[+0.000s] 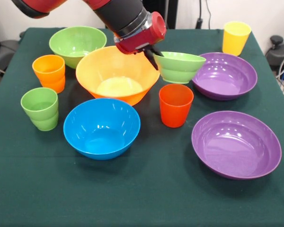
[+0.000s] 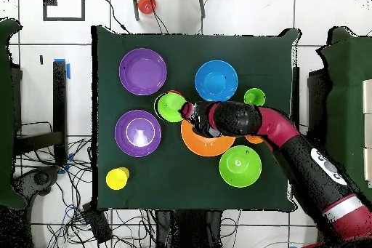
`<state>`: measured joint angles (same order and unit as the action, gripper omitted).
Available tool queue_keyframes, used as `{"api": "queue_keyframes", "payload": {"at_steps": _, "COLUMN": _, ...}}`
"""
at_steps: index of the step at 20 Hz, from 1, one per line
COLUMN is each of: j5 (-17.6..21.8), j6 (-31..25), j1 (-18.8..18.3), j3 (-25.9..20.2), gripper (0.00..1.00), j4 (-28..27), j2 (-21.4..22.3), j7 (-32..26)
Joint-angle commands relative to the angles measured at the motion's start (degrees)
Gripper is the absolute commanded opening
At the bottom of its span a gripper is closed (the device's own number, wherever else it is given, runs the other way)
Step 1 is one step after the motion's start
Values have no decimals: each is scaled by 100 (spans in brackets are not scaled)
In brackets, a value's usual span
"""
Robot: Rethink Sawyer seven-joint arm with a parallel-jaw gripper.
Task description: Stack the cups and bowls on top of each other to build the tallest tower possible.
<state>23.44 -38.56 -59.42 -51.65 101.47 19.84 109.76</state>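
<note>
My gripper (image 1: 154,56) is shut on the left rim of the small light-green bowl (image 1: 180,66) and holds it beside the large orange-yellow bowl (image 1: 116,75). In the overhead view the gripper (image 2: 185,109) holds this bowl (image 2: 171,107) over part of the red cup (image 1: 175,105). The blue bowl (image 1: 102,127) sits near the front. The medium green bowl (image 1: 77,43) is at the far left. Two purple bowls (image 1: 225,75) (image 1: 235,144) lie at the right. The orange cup (image 1: 49,72) and green cup (image 1: 40,108) stand at the left, the yellow cup (image 1: 235,38) at the far right corner. Nothing is nested.
Everything stands on a dark green cloth (image 1: 146,194) that covers the table. In the overhead view my arm (image 2: 290,140) reaches across the orange bowl's right side. A small orange object (image 2: 147,4) lies on the floor beyond the table, and cables run below it.
</note>
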Motion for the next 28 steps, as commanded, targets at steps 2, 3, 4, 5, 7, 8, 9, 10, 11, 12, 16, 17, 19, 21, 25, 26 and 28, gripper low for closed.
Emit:
{"api": "queue_keyframes", "payload": {"at_steps": 2, "j5": -27, "j6": -140, "j1": 201, "j3": 264, "gripper": 0, "j4": -440, "j2": -10, "j7": -273}}
{"api": "queue_keyframes", "payload": {"at_steps": 3, "j5": -12, "j6": -75, "j1": 184, "j3": 255, "gripper": 0, "j4": -399, "j2": -4, "j7": -253}}
{"api": "queue_keyframes", "payload": {"at_steps": 4, "j5": 7, "j6": -2, "j1": 180, "j3": 250, "gripper": 0, "j4": -429, "j2": -45, "j7": -258}}
{"api": "queue_keyframes", "payload": {"at_steps": 5, "j5": 20, "j6": 42, "j1": 169, "j3": 252, "gripper": 0, "j4": -392, "j2": -41, "j7": -238}}
{"api": "queue_keyframes", "payload": {"at_steps": 7, "j5": 57, "j6": 159, "j1": 154, "j3": 254, "gripper": 0, "j4": -373, "j2": -70, "j7": -216}}
{"api": "queue_keyframes", "payload": {"at_steps": 8, "j5": 103, "j6": 270, "j1": 126, "j3": 239, "gripper": 0, "j4": -328, "j2": -98, "j7": -225}}
{"api": "queue_keyframes", "payload": {"at_steps": 9, "j5": 157, "j6": 367, "j1": 87, "j3": 212, "gripper": 0, "j4": -274, "j2": -98, "j7": -250}}
{"api": "queue_keyframes", "payload": {"at_steps": 10, "j5": 210, "j6": 465, "j1": 49, "j3": 185, "gripper": 0, "j4": -220, "j2": -97, "j7": -276}}
{"api": "queue_keyframes", "payload": {"at_steps": 11, "j5": 290, "j6": 593, "j1": -1, "j3": 164, "gripper": 0, "j4": -125, "j2": -88, "j7": -297}}
{"api": "queue_keyframes", "payload": {"at_steps": 12, "j5": 425, "j6": 794, "j1": -112, "j3": 119, "gripper": 0, "j4": 46, "j2": -113, "j7": -379}}
{"api": "queue_keyframes", "payload": {"at_steps": 16, "j5": 563, "j6": 1056, "j1": -234, "j3": 170, "gripper": 0, "j4": 415, "j2": -87, "j7": -289}}
{"api": "queue_keyframes", "payload": {"at_steps": 17, "j5": 555, "j6": 1042, "j1": -237, "j3": 179, "gripper": 0, "j4": 449, "j2": -72, "j7": -275}}
{"api": "queue_keyframes", "payload": {"at_steps": 19, "j5": 590, "j6": 1077, "j1": -278, "j3": 239, "gripper": 0, "j4": 519, "j2": -120, "j7": -286}}
{"api": "queue_keyframes", "payload": {"at_steps": 21, "j5": 613, "j6": 1132, "j1": -336, "j3": 285, "gripper": 0, "j4": 577, "j2": -194, "j7": -301}}
{"api": "queue_keyframes", "payload": {"at_steps": 25, "j5": 665, "j6": 1164, "j1": -443, "j3": 419, "gripper": 0, "j4": 620, "j2": -385, "j7": -381}}
{"api": "queue_keyframes", "payload": {"at_steps": 26, "j5": 674, "j6": 1122, "j1": -448, "j3": 440, "gripper": 0, "j4": 536, "j2": -450, "j7": -442}}
{"api": "queue_keyframes", "payload": {"at_steps": 28, "j5": 688, "j6": 1118, "j1": -443, "j3": 460, "gripper": 0, "j4": 446, "j2": -536, "j7": -465}}
